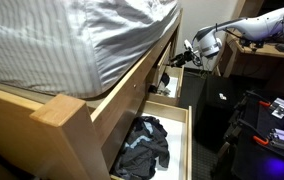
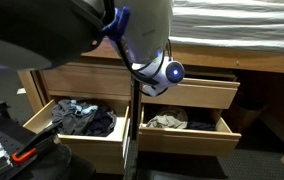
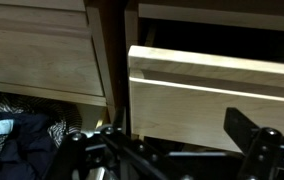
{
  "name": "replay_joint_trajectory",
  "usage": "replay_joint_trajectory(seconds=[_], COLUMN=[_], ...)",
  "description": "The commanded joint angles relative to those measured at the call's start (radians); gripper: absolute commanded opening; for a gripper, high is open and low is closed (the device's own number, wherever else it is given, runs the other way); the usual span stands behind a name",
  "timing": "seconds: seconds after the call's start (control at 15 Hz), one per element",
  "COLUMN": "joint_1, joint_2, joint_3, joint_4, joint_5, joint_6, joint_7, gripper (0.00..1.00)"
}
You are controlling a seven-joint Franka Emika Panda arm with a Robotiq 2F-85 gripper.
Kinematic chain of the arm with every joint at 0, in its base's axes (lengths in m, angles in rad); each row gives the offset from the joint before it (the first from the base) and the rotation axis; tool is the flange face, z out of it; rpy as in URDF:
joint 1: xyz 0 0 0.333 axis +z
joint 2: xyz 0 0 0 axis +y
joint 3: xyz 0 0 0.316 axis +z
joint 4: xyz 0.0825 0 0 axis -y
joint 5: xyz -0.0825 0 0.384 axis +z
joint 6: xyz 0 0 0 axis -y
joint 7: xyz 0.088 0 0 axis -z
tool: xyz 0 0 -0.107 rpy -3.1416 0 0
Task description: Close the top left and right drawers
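**Pale wood drawers, gripper spread before the top right one**

Black gripper (image 3: 160, 140) is nearest to us in the wrist view, low in the frame and just right of the centre post (image 3: 110, 60). Its fingers (image 3: 244, 130) stand well apart with nothing between them.

Straight ahead of them we see the top right drawer (image 3: 217, 90), right of the post. Its light wood front stands out from the frame, with a dark gap above it. Whether the fingers touch that front we cannot tell. In an exterior view the same top right drawer (image 2: 192, 92) juts out right of the post, part open.

Left of the post we mark the top left drawer (image 3: 37, 55). Its front sits further back than the right one, and whether it is fully in we cannot tell.

Below it, left of the post, the left lower drawer (image 2: 82, 150) is wide open with dark clothes (image 2: 82, 120) inside. Below right of the post, the right lower drawer (image 2: 187, 140) holds pale clothes (image 2: 167, 122).

Farthest, above the post, we see the striped mattress (image 2: 242, 25). Seen from the side in an exterior view, the gripper (image 1: 185, 55) is close to the drawer fronts, below the mattress edge.
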Motion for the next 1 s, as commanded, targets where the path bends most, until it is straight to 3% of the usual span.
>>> replay_joint_trajectory(seconds=[0.0,0.8,0.93], joint_1=[0.026,0.206,0.205], joint_2=[-0.041,-0.037,-0.044], joint_3=[-0.019,-0.100,-0.103], joint_4=[0.001,0.169,0.161], joint_5=[0.146,0.449,0.490], joint_6=[0.016,0.005,-0.013], joint_7=[-0.088,-0.189,-0.214], gripper=[1.00,1.00,1.00])
